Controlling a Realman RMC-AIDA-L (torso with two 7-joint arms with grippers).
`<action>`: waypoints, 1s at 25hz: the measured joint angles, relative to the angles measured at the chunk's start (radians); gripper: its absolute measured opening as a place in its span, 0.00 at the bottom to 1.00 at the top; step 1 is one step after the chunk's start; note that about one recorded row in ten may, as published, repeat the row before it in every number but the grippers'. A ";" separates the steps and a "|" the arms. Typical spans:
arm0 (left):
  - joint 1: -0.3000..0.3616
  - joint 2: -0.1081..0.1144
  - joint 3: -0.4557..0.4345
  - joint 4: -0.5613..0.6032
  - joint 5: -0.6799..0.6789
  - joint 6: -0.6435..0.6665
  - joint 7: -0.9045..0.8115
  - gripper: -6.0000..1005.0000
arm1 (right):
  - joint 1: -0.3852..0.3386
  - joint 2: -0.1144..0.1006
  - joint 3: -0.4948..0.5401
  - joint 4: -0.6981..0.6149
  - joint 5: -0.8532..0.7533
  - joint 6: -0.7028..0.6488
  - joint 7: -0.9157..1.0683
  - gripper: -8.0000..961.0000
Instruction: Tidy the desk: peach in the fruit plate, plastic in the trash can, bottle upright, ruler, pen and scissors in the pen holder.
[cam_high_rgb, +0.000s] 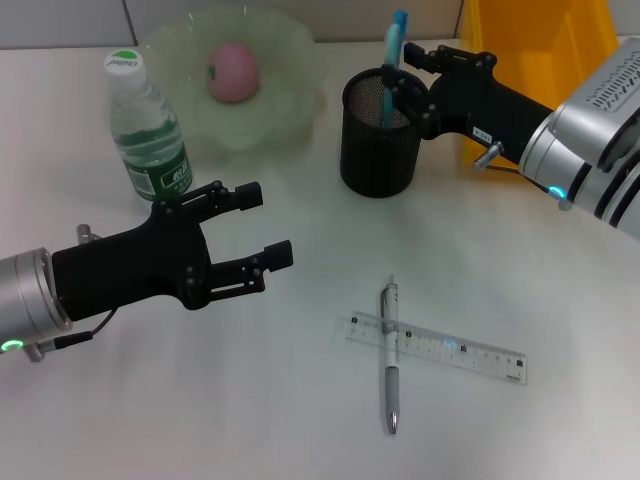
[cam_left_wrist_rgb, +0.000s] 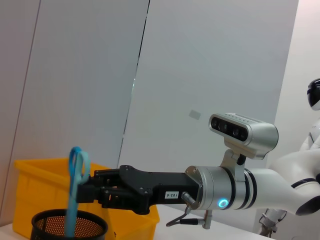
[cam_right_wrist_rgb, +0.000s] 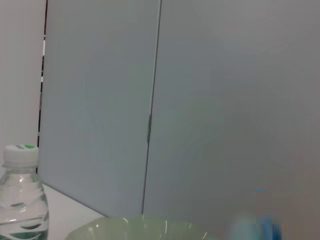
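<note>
A: Quick pass. Scissors (cam_high_rgb: 396, 50) stand blade-down in the mesh pen holder (cam_high_rgb: 378, 135), blue handles sticking out the top. Right pincer (cam_high_rgb: 412, 62) sits at the handles — left wrist view shows its fingers (cam_left_wrist_rgb: 86, 192) touching them, so I call it closed on the scissors, though whether it is letting go I cannot tell.

B: Left one?

A: Left pincer (cam_high_rgb: 270, 225) hovers over the tabletop (cam_high_rgb: 150, 400), jaws spread, holding nothing, just beside the bottle (cam_high_rgb: 145, 130), which is upright. Peach (cam_high_rgb: 233, 71) is in the fruit plate (cam_high_rgb: 290, 50).

B: What's left to pick up, and how does it handle?

A: Pen (cam_high_rgb: 391, 355) and ruler (cam_high_rgb: 430, 348), near the front — the pen lies crossed on top of the ruler. Pen looks light, stiff, round and smooth, likely to roll; I'd grip mid-barrel, across it. Ruler is clear plastic, thin and flat against the surface, so probably slippery and hard to get under; take it by the long edges near one end, after the pen is off.

B: Surface, room?

A: White, smooth, matte tabletop. Yellow bin (cam_high_rgb: 540, 40) behind the holder, light wall panels (cam_right_wrist_rgb: 225, 100) behind that. No loose plastic visible anywhere.
</note>
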 joint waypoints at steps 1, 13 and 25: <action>0.000 0.000 0.000 0.000 0.000 0.000 0.000 0.83 | 0.000 0.000 0.000 0.000 0.000 0.000 0.000 0.26; 0.002 0.001 0.000 0.001 0.000 0.007 0.002 0.83 | -0.003 0.000 0.001 -0.006 0.000 -0.017 0.040 0.62; 0.003 0.002 0.000 0.004 0.000 0.010 0.003 0.83 | -0.018 -0.001 0.049 -0.012 0.003 -0.055 0.067 0.80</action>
